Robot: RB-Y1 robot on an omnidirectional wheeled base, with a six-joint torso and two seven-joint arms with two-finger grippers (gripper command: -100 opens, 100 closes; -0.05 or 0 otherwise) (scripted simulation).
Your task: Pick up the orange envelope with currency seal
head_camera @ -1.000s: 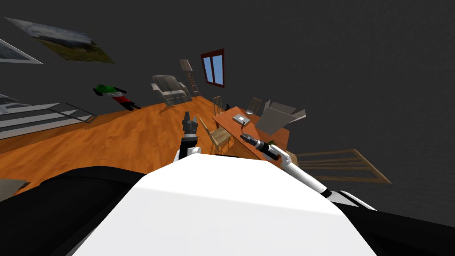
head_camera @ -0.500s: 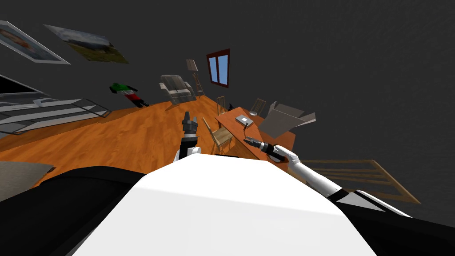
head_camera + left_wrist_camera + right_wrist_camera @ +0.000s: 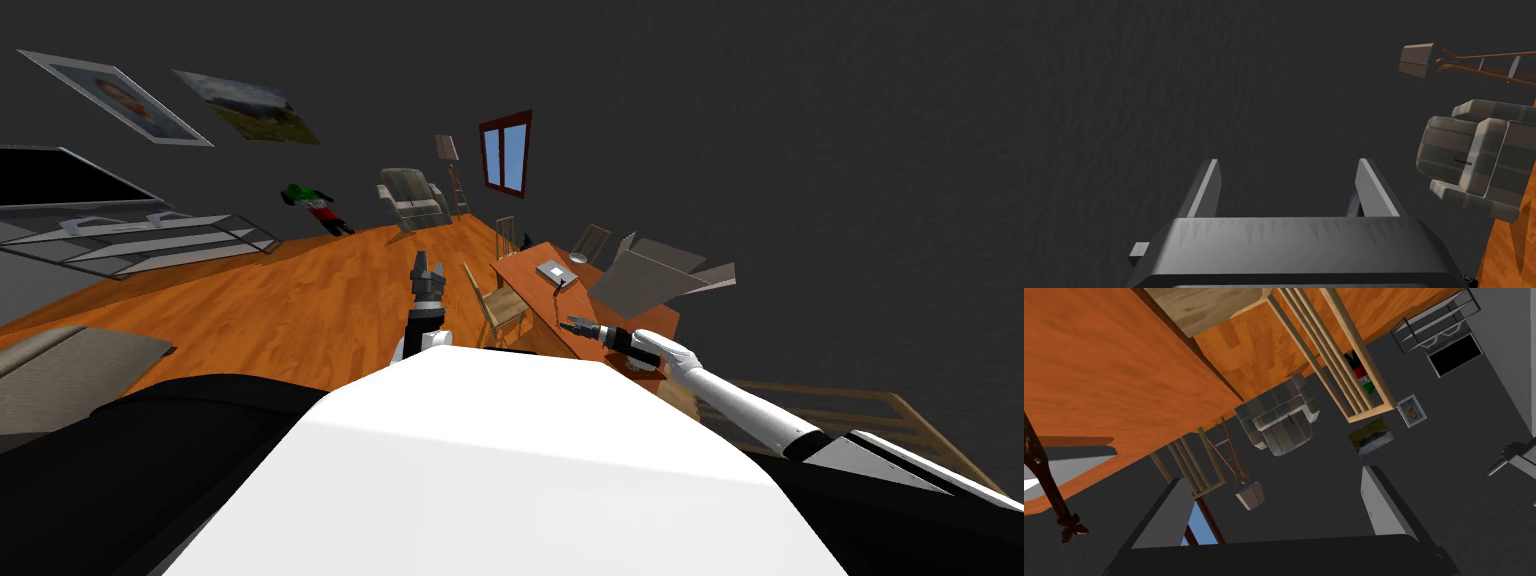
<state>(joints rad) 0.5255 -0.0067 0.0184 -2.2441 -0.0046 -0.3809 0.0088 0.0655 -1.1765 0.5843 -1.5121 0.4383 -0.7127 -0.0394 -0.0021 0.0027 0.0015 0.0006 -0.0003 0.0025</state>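
Hovering low over the near end of the orange wooden table (image 3: 530, 285), the right gripper (image 3: 570, 324) has its two fingers (image 3: 1380, 503) spread apart with nothing between them. The left gripper (image 3: 428, 262) is raised in front of the chest above the wood floor (image 3: 300, 300), well apart from the table. Its fingers (image 3: 1206, 187) are also spread and empty. I cannot tell the envelope apart from the orange table top, so its spot is unclear.

A wooden chair (image 3: 495, 305) stands at the table's left side, between the two grippers. Further along the table top lies a flat grey slab (image 3: 552, 270). In the right wrist view a dark carved stand (image 3: 1046, 483) rises from the top near the gripper. A small round grey thing (image 3: 578, 257) sits just beyond the slab. An open cardboard box (image 3: 650, 275) with its flaps out is at the table's right side; I cannot tell whether it is on the table or behind it. A slatted wooden frame (image 3: 880, 420) stands right of the right arm.

At the far side of the room is a grey armchair (image 3: 412, 197), with a floor lamp (image 3: 447, 150) just beside it. A red-framed window (image 3: 505, 153) is on the dark wall. A red and green item (image 3: 318, 205) lies left of the armchair, and a glass shelf unit (image 3: 140, 235) stands further left.
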